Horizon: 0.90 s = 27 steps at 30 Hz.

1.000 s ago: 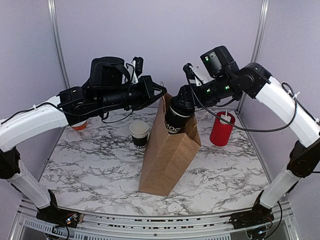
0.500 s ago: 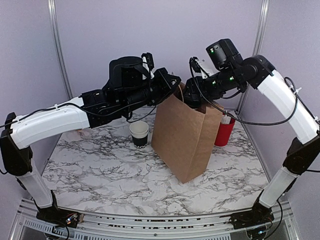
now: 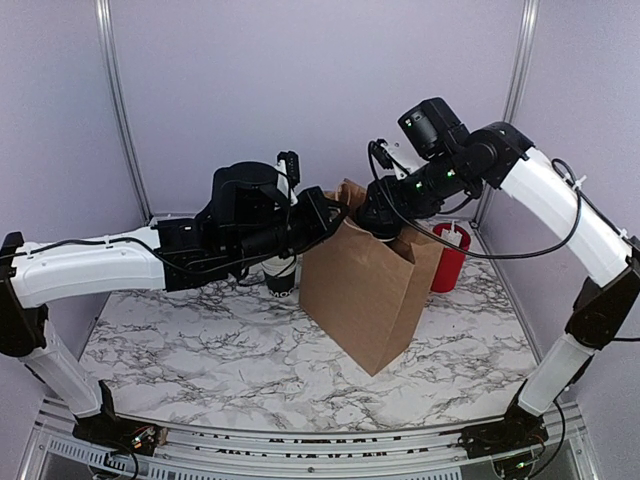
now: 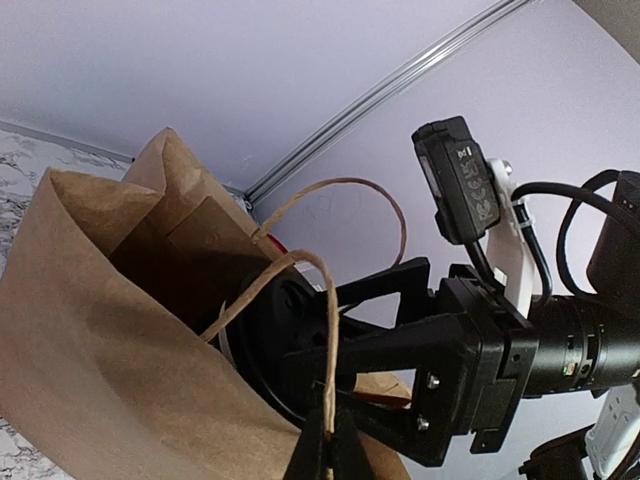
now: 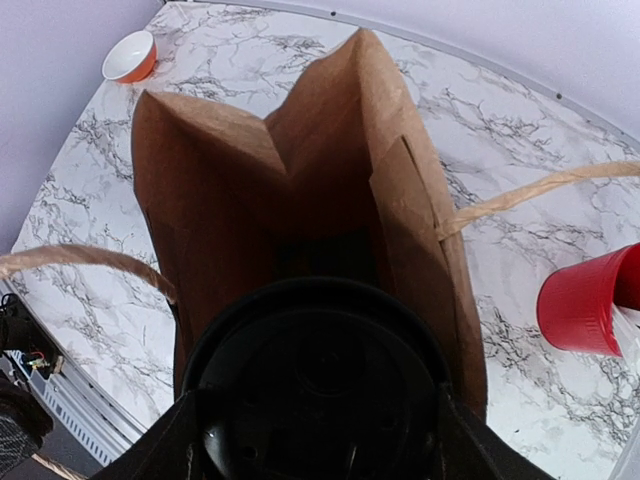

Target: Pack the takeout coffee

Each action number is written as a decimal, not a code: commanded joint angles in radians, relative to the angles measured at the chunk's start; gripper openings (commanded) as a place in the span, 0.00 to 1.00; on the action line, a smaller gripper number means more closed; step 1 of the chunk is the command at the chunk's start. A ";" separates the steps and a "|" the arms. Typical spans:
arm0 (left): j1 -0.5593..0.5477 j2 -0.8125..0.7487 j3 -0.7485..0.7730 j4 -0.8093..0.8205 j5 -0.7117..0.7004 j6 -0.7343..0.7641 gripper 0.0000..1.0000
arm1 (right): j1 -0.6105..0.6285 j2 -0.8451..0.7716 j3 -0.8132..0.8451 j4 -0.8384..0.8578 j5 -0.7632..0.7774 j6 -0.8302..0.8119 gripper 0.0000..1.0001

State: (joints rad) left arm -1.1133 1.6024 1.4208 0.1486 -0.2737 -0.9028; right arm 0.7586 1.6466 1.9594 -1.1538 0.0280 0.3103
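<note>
lab cell: alu frame point(image 3: 116, 100), plain lilac walls point(image 3: 300, 80)

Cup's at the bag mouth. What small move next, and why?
Probably lower the right gripper a little: the black-lidded takeout coffee cup in its jaws sits just at the mouth of the brown paper bag, which the left gripper holds up by a twine handle.

The left gripper point(image 4: 325, 455), jaws closed, pinches the near twine handle point(image 4: 300, 258) of the open paper bag point(image 4: 110, 330). The far handle point(image 4: 340, 181) arches free above the bag mouth. The right gripper point(image 4: 318, 332) reaches into the mouth from the right, its fingers on either side of a black lidded cup point(image 4: 270, 340) that sits partly below the bag rim. Behind is a purple wall with a metal rail point(image 4: 400, 85).
</note>
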 commanded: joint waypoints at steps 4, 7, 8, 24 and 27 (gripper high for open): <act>-0.010 -0.062 -0.034 0.042 0.027 0.003 0.00 | 0.059 0.044 0.030 -0.033 0.037 -0.028 0.51; -0.010 -0.074 -0.046 0.038 0.031 0.012 0.00 | 0.065 0.050 0.014 -0.031 0.059 -0.038 0.50; -0.010 -0.082 -0.054 0.038 0.031 0.015 0.00 | 0.065 0.051 0.009 -0.028 0.065 -0.039 0.50; -0.010 -0.185 -0.141 -0.010 0.024 0.056 0.00 | 0.067 0.108 -0.031 -0.042 0.066 -0.112 0.50; -0.010 -0.186 -0.145 -0.018 0.025 0.060 0.00 | 0.074 0.115 -0.037 -0.048 0.070 -0.114 0.49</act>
State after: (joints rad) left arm -1.1194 1.4456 1.2873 0.1452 -0.2611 -0.8661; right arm 0.8177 1.7535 1.9247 -1.1881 0.0818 0.2138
